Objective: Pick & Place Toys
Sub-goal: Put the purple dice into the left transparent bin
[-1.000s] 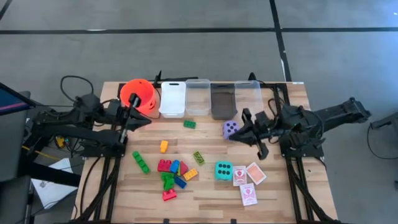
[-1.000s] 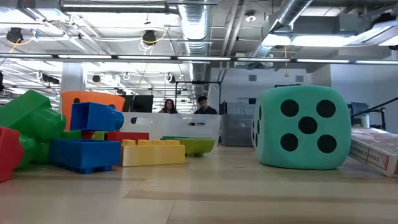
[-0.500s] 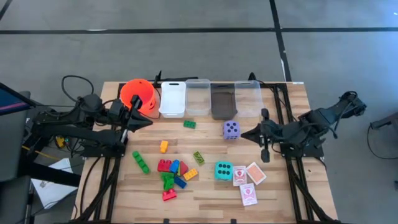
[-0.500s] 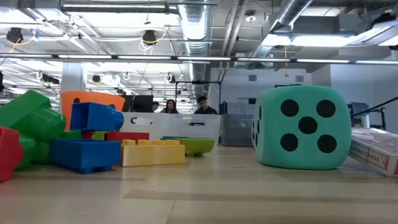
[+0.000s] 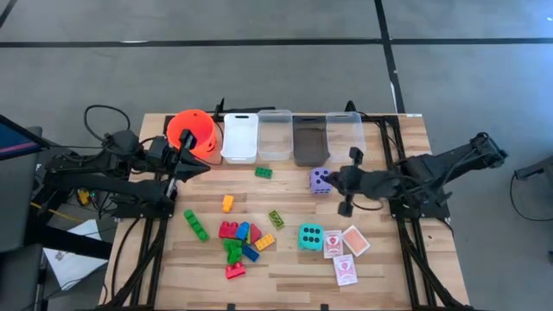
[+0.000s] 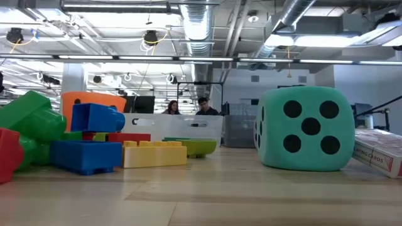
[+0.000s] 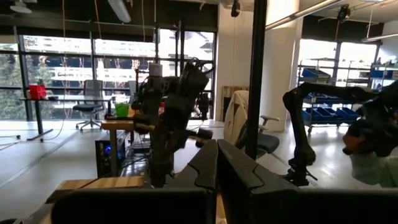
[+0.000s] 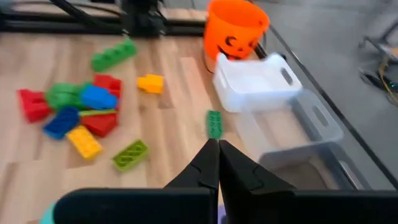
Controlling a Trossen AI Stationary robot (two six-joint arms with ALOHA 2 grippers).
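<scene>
Two claws, both pressed together on nothing. My right gripper (image 5: 339,180) hangs well above the purple die (image 5: 320,180), a soft-looking cube with dark dots. My left gripper (image 5: 192,161) waits by the orange bucket (image 5: 191,130). Studded plastic bricks (image 5: 238,239) lie heaped well off from the purple die, toward the table's near edge; the teal die (image 5: 310,237) and red-and-white playing cards (image 5: 345,251) sit nearer. From table height the cards are cut off at the frame's edge.

Even overhead light, soft shadows; right wrist view blurred, window glare in the left.
</scene>
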